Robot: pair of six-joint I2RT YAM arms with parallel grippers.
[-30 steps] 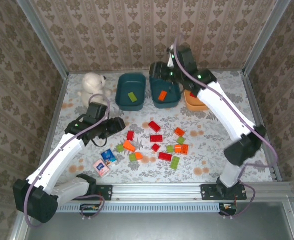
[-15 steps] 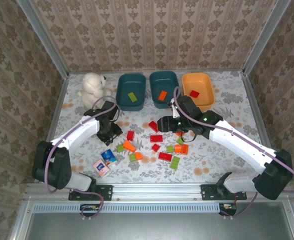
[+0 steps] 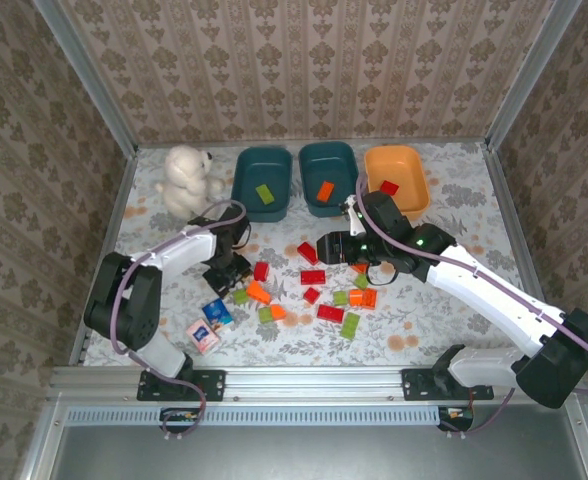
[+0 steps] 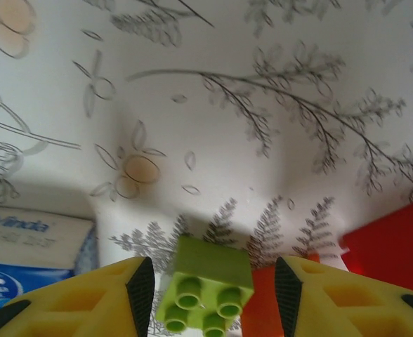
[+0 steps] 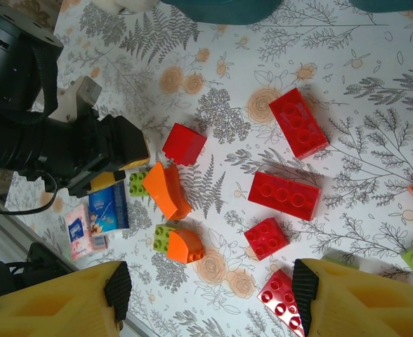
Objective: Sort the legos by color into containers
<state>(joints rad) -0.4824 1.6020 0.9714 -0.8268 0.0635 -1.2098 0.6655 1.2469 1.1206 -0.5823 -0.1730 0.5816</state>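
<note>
Brown damask wallpaper walls in a bench covered by a pale cloth printed with ferns and blossoms. From above, three shallow rounded plastic tubs line the far edge: a dark teal tub holding one green brick, a second teal tub holding an orange brick, and an orange tub holding a red brick. Beside them sits a white plush bear. The loose plastic bricks, red, orange and light green, lie scattered mid-bench. The left hand is low at their left edge and the right hand is poised over their far side.

The left wrist camera has a light green studded brick lying on the cloth between the yellow fingers. The hand is open and straddles it. A sliver of gap shows on one side, though whether the other pad already touches is hard to say. Such a brick is likely light, rigid and glossy-slick, so the flat side walls look the best purchase, not the studs.

The right wrist camera looks down on several red bricks, an orange wedge and small printed cartons. Its fingers stand wide apart with nothing between them.
</note>
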